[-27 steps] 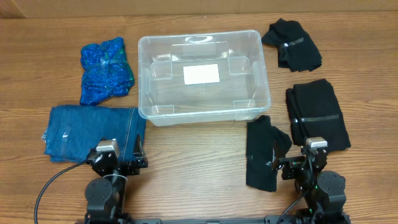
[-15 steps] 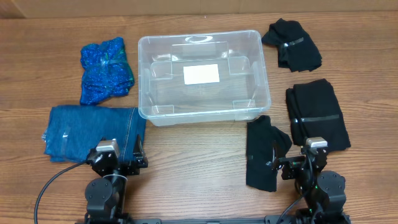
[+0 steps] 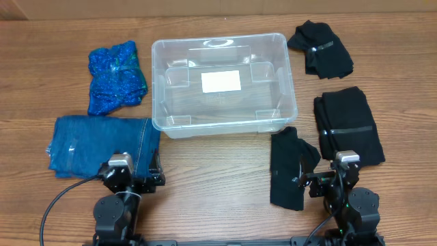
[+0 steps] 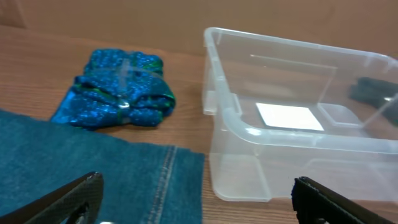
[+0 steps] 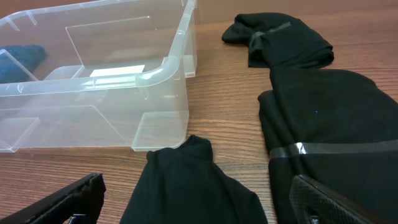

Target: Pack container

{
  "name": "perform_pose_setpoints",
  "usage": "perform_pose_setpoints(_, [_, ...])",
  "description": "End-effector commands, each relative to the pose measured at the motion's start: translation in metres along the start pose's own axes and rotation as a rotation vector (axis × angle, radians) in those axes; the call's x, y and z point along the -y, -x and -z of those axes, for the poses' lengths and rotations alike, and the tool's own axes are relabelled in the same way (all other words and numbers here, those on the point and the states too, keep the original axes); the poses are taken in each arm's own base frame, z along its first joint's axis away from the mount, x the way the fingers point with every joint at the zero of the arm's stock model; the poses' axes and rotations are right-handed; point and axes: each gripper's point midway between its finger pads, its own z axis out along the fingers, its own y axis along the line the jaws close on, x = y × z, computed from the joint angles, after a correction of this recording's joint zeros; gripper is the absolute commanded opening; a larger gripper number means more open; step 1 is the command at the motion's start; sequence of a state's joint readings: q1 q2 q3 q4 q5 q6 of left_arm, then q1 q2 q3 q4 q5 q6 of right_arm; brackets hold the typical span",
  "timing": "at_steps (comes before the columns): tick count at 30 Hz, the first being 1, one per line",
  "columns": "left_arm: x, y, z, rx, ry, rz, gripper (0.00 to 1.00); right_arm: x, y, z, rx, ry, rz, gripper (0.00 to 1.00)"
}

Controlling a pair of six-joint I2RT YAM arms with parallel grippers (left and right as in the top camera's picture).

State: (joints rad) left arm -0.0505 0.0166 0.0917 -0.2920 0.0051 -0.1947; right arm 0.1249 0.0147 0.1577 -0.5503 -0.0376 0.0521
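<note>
Although a white label [image 3: 220, 80] is seen on the bottom of the container [image 3: 156, 89], no writing can be read; the left gripper [image 4: 196, 182] and right gripper [image 5: 196, 183] are spread wide.

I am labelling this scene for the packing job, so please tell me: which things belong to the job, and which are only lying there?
Belonging to the job:
container
blue patterned bundle
folded jeans
small black garment
large folded black garment
long black garment

Probably not part of it:
black cable
wooden table
</note>
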Motion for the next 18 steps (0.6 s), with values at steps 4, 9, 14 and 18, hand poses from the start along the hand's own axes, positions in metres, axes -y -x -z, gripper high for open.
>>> perform_pose_setpoints(4, [-0.004,0.039,0.012,-0.116,0.101,0.145,1.00,0.001,-0.003,-0.001,-0.001,-0.001,-0.005,1.00])
perform_pose_setpoints(9, [-0.001,0.116,-0.011,-0.277,0.210,0.071,1.00,0.001,-0.003,-0.001,-0.001,-0.001,-0.005,1.00])
perform_pose_setpoints(14, [-0.028,0.146,-0.024,-0.401,0.381,0.109,1.00,0.001,-0.003,-0.001,-0.001,-0.001,-0.005,1.00])
perform_pose_setpoints(18, [-0.116,0.157,-0.004,-0.515,0.536,0.335,1.00,0.001,-0.003,-0.001,-0.001,-0.001,-0.005,1.00])
